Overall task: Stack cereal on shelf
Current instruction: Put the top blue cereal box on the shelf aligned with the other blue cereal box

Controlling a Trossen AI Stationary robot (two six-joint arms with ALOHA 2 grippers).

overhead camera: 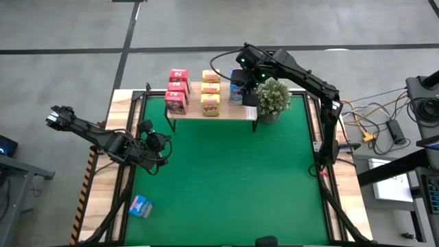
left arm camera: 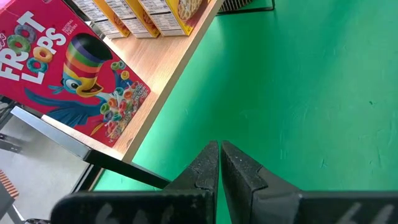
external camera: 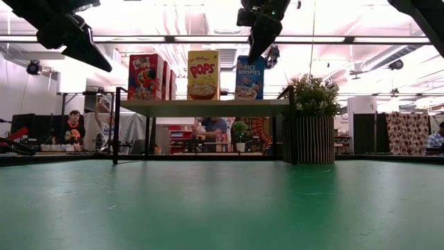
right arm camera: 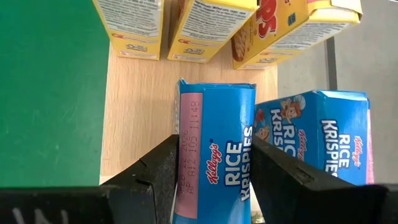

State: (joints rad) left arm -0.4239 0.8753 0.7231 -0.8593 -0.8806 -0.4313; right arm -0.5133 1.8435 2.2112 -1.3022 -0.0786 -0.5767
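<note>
The shelf stands at the table's far side and carries pink-red cereal boxes, yellow ones and blue ones. My right gripper reaches down over the shelf's right end and is shut on a blue Rice Krispies box, which stands next to a second blue box. In the low view that gripper comes down onto the blue box. One more blue box lies on the green table at the near left. My left gripper hangs shut above the table, off the shelf's left end. My right gripper pinches the blue box between its two fingers, one on each of two opposite faces, near the box's top. The fingers come from above, slanting down. The box stands upright, with its bottom at the shelf board.
A potted green plant stands just right of the shelf, close to my right arm. The yellow boxes stand one gap to the held box's left. People sit in the room behind the table.
</note>
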